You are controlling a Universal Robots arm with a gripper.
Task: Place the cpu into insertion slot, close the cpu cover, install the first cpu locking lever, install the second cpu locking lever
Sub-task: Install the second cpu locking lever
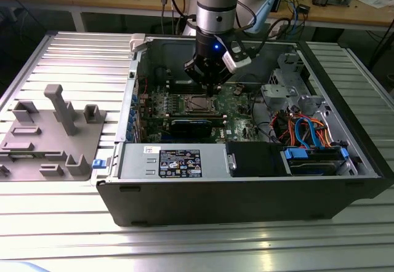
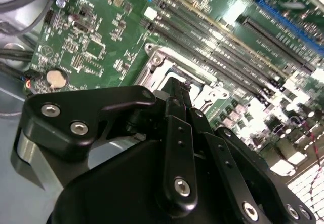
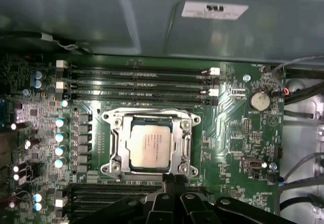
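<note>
Tool [image 3: 171, 179] beside silver cpu [image 3: 148, 148] under cover [image 3: 117, 144].

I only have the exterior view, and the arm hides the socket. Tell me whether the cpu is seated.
Observer: Yes. In the first wrist view the cpu lies flat in the socket.
Operator: Report the cover.
Observer: The cpu cover lies down around the chip, whose metal top shows through its window.
</note>
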